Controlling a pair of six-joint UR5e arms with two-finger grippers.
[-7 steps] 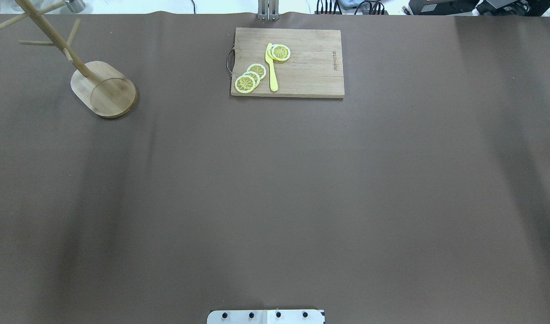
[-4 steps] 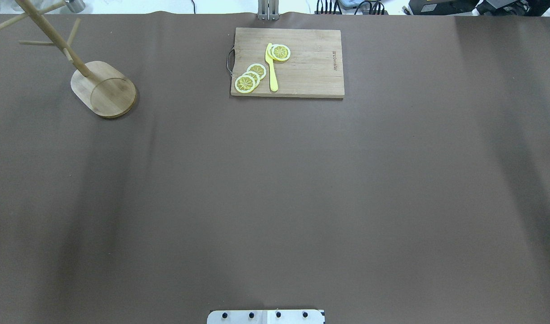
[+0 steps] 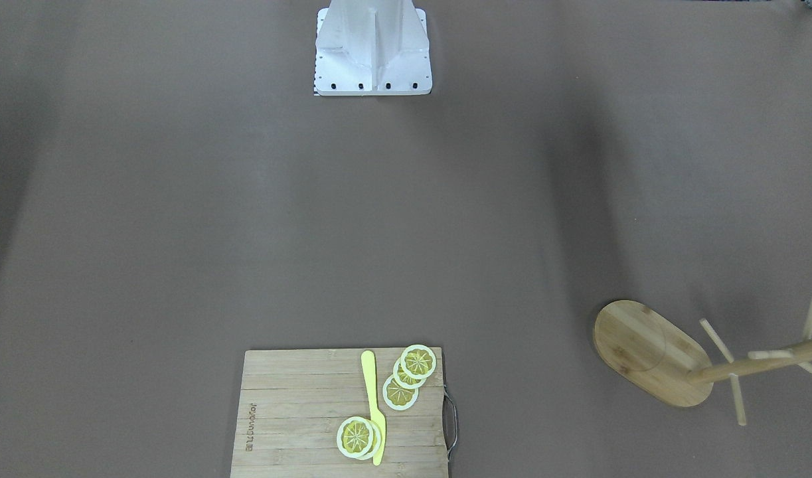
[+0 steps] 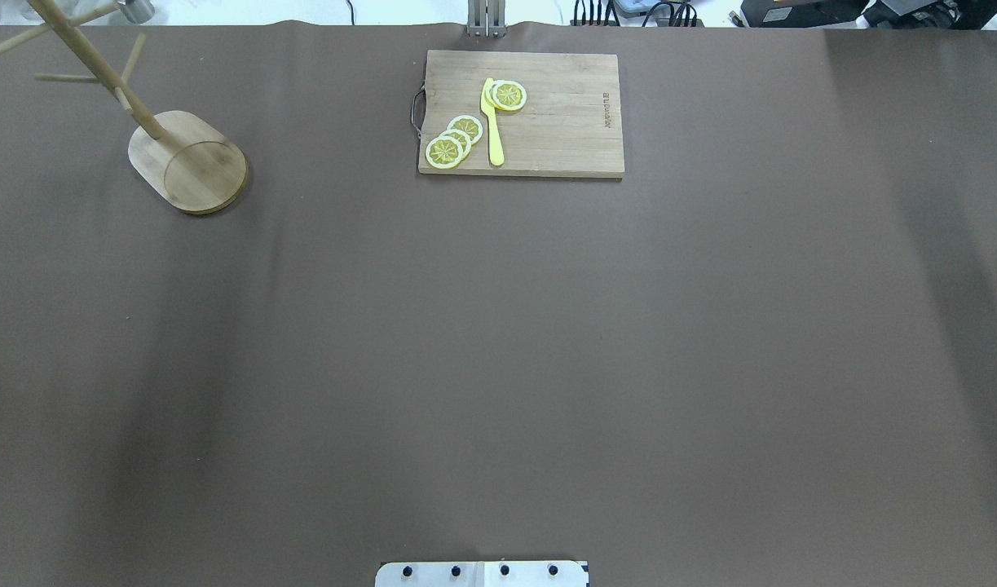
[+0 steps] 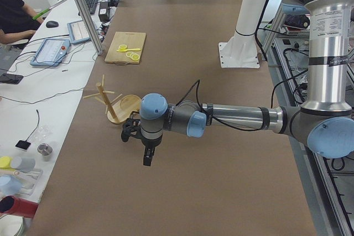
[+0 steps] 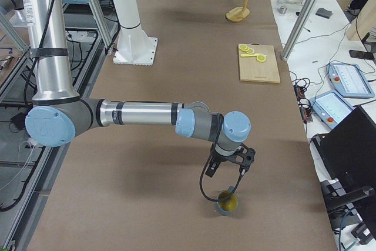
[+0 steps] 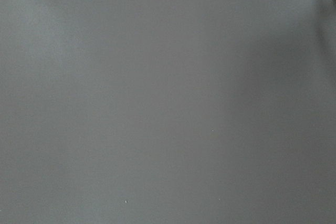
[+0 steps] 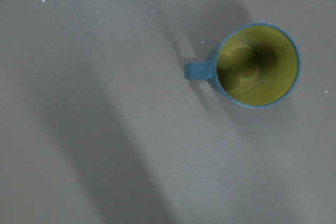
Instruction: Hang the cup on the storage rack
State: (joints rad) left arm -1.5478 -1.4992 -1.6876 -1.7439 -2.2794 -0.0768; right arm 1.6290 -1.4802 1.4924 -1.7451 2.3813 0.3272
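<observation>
The cup [image 8: 257,64] is a teal-blue mug with a yellowish inside. It stands upright on the brown table, and in the right wrist view its handle points left. It also shows in the exterior right view [image 6: 227,203], near the table's end. My right gripper [image 6: 229,168] hangs just above it and a little to the side; it is open. The storage rack [image 4: 187,161], a bamboo mug tree, stands at the far left [image 3: 651,352] with bare pegs. My left gripper [image 5: 146,156] hovers near the rack [image 5: 116,103]; it is open. The left wrist view shows only bare table.
A wooden cutting board [image 4: 521,114] with lemon slices [image 4: 453,140] and a yellow knife [image 4: 492,122] lies at the far middle. The robot's white base plate [image 4: 482,573] is at the near edge. The overhead and front-facing views show no arm.
</observation>
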